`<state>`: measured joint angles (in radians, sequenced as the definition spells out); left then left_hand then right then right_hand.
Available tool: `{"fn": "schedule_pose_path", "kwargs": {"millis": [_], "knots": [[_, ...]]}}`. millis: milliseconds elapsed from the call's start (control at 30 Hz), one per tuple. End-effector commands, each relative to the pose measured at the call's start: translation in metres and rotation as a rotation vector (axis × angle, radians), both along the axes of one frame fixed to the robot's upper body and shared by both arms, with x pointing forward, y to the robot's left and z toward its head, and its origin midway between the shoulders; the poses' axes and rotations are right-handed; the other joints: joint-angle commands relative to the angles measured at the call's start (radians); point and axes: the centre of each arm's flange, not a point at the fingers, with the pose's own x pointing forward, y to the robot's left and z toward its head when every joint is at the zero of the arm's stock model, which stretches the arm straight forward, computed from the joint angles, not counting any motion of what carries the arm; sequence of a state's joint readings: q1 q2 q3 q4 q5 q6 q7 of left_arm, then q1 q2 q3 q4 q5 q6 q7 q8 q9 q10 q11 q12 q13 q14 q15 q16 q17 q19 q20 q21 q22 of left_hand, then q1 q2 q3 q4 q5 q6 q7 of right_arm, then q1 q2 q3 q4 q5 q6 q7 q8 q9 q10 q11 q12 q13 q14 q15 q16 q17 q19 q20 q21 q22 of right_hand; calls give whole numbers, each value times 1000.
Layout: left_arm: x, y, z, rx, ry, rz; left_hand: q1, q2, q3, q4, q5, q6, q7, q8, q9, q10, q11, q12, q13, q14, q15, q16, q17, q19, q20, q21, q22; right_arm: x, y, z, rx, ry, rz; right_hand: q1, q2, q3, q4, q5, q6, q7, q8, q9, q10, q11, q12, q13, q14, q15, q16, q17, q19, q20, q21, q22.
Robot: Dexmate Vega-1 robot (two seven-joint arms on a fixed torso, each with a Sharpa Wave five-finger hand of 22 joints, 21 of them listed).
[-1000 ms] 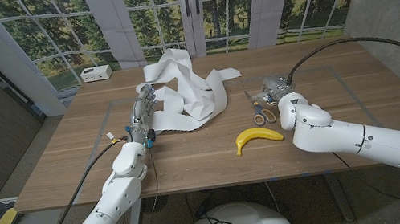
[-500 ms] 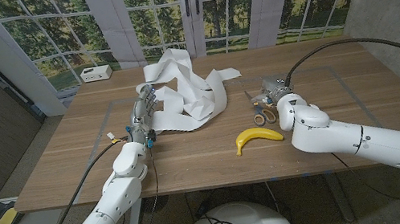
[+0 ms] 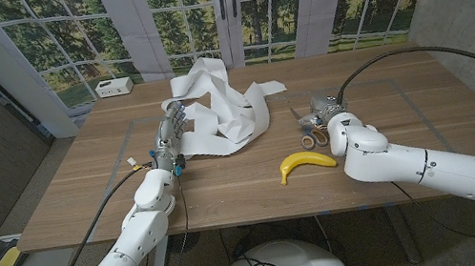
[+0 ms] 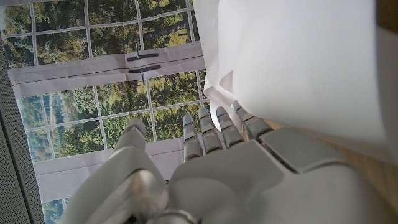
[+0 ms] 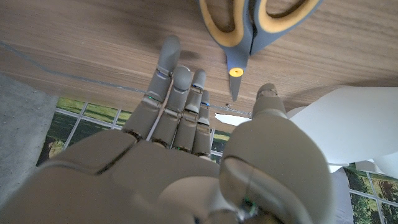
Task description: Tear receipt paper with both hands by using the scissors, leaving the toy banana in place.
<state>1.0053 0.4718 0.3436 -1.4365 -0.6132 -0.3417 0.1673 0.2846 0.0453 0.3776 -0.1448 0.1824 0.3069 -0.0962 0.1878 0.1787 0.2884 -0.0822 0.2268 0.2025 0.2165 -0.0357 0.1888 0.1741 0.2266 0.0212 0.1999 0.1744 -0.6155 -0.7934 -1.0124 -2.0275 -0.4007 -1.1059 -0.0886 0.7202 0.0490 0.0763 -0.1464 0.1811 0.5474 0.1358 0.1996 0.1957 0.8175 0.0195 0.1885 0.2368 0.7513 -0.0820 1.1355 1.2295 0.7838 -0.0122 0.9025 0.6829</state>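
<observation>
My right hand [image 5: 186,168] hovers open and empty just beside the scissors [image 3: 312,126], which lie flat on the table [image 3: 228,192]; being stiff and thin, I judge they want pinching at the yellow handle loops. My left hand [image 3: 171,134], fingers straight and holding nothing, touches the crumpled receipt paper [image 3: 223,106], light and floppy, best gripped at an edge; the toy banana [image 3: 305,163] lies nearer me.

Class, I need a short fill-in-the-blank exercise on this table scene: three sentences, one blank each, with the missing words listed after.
1. The toy banana is coloured ______.
2. The right hand is beside the ______, whose handles are yellow and grey.
3. The left hand is at the edge of the crumpled white ______ paper.

Missing words: yellow; scissors; receipt
</observation>
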Motion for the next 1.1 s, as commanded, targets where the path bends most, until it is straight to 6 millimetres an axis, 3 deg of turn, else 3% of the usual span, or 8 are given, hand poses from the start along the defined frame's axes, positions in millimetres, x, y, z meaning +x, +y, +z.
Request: {"fn": "schedule_pose_path", "kwargs": {"millis": [33,633,1100], "knots": [[0,-1,0,2,0,-2,-8,-2,10,3,0,5,5,1,4,9,4,0,1,8,-52,-1,3,9,-4,-2,2,2,1,-2,-15,-3,-14,8,-2,2,3,-2,0,3,-2,3,-4,2,0,1,-8,-127,3,2,-3,-2,6,-1],[0,2,1,2,0,3,-8,-1,11,2,0,6,7,1,4,9,0,-2,1,7,-52,-3,2,9,-4,-2,2,9,5,-5,-20,-8,-18,-21,2,-4,21,-3,2,3,2,4,-2,3,3,-2,-6,-127,4,-5,-2,1,10,-15],[2,5,2,0,-5,2,-9,-1,11,2,-1,6,8,1,4,10,4,-3,2,7,-52,-3,2,12,-4,-1,2,13,8,-5,-42,1,-26,-20,5,-1,20,-2,5,1,4,4,-1,2,5,-3,-10,-129,6,-2,-6,3,10,-23]]}}
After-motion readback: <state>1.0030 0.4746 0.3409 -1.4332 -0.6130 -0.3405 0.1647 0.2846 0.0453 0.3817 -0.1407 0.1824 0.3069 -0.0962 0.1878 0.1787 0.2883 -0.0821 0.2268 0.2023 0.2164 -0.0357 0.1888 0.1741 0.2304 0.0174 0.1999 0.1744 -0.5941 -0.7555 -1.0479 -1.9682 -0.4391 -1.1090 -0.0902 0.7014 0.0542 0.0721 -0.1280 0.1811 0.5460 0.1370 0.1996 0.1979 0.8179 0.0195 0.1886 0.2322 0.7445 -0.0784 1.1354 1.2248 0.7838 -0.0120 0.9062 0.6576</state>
